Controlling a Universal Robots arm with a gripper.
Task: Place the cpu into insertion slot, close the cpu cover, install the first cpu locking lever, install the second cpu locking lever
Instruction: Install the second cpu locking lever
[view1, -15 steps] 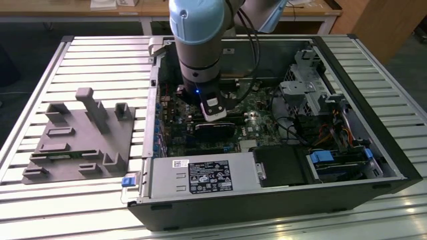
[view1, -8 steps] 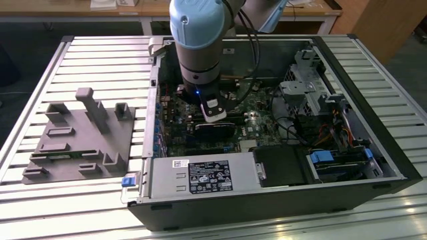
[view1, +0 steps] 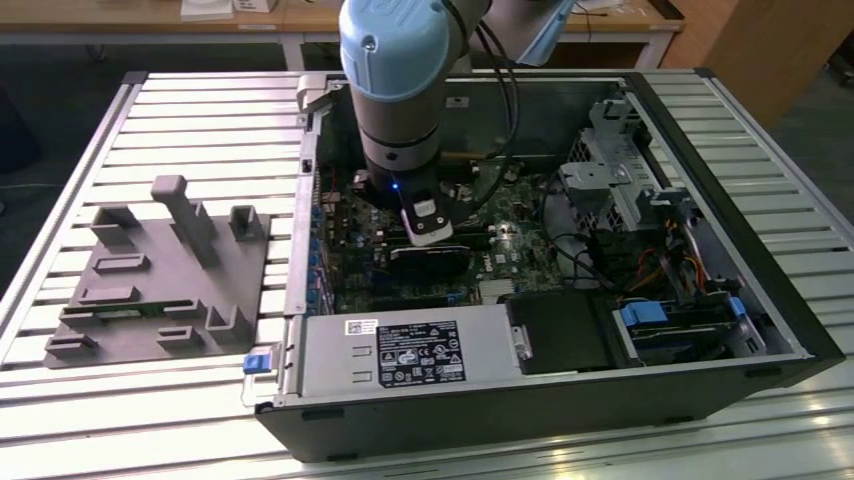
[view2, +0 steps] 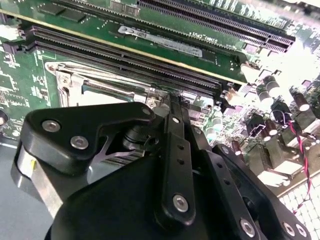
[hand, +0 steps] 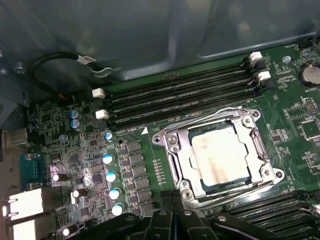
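First wrist view gives us the clearest look at the cpu (hand: 218, 157): its pale metal face lies flat inside the insertion slot (hand: 182, 192), with the cpu cover (hand: 176, 145) folded down around it as a silvery frame, the chip showing through the cut-out. Taking that socket as our landmark, we see a bank of long black memory slots (hand: 180, 97) running along its far side, and a row of blue-topped capacitors (hand: 111, 176) standing a little way off on the green motherboard (hand: 295, 120).

In the second wrist view the gripper (view2: 170, 107) sits low, just beside a corner of the socket, whose metal rim (view2: 67, 80) shows beyond the black linkage. We think the fingers are drawn together with nothing between them, though the linkage hides most of the tips. Whether they touch the frame we cannot tell.

In the exterior view the arm (view1: 398, 90) reaches straight down into the open computer case (view1: 561, 410), which lies on a slatted table (view1: 174, 110). A grey fixture block (view1: 160, 280) rests on the table outside the case, well apart from the socket.
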